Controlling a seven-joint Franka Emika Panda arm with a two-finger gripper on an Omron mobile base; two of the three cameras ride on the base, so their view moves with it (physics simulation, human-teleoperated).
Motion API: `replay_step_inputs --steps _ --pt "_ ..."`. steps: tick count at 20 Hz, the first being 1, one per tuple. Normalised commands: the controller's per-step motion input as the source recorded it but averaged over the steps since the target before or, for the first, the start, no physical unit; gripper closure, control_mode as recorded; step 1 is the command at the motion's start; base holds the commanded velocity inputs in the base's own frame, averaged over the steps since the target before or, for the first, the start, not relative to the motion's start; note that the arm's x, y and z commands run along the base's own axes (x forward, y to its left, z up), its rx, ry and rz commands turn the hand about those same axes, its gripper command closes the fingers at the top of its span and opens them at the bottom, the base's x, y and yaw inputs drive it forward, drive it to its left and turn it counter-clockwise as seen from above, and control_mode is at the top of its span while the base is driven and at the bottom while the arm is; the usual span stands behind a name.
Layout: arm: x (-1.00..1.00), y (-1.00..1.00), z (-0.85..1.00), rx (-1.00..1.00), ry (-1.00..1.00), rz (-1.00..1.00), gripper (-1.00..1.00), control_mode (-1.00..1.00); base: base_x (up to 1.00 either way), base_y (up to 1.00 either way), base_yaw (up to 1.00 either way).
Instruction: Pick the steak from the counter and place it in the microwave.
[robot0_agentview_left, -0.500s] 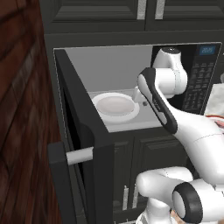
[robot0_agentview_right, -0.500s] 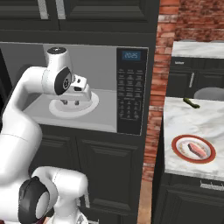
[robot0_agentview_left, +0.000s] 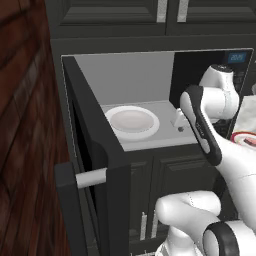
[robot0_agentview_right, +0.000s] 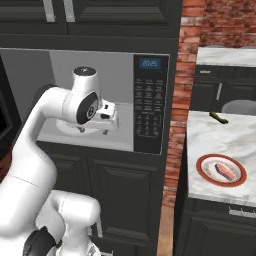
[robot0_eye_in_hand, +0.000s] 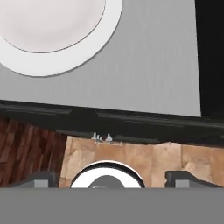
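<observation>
Hand view first: the two dark fingertips (robot0_eye_in_hand: 38, 178) sit far apart at the bottom edge, nothing between them, so the gripper (robot0_eye_in_hand: 109, 178) is spread wide and carrying nothing. Just beyond them comes the dark front lip of the microwave (robot0_eye_in_hand: 131, 120), then its grey floor, and further in the white turntable plate (robot0_eye_in_hand: 52, 35).

Over to the right base view, nearest things first. The steak (robot0_agentview_right: 226, 171) is lying on the red-rimmed plate (robot0_agentview_right: 204, 172), which sits on the marbled counter (robot0_agentview_right: 210, 135) to the right of the brick column (robot0_agentview_right: 175, 145). A small dark green vegetable (robot0_agentview_right: 218, 117) rests further back on the same slab. The gripper (robot0_agentview_right: 107, 121) hangs at the microwave's open mouth, well apart from the meat.

Left base view: the open door (robot0_agentview_left: 95, 170) with its white bar handle (robot0_agentview_left: 91, 177) stands nearest, and the gripper (robot0_agentview_left: 178, 122) is in front of the microwave, outside the cavity.

Now the handling. That steak looks like a soft, light slab, probably slick on top, so it should give under the pads and could slide. My call: come down from above, straddle its narrow width near the middle, and close gently enough not to squash it or drag the plate.
</observation>
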Motion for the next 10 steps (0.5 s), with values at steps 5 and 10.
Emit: replay_step_inputs --steps 5,10 --pt "-0.9 -1.0 -0.25 0.2 -0.21 0.33 -1.0 -1.0 0.0 0.0 0.0" --pt "-0.68 -1.0 -0.24 0.16 -0.16 0.38 -1.0 -1.0 0.0 0.0 0.0"
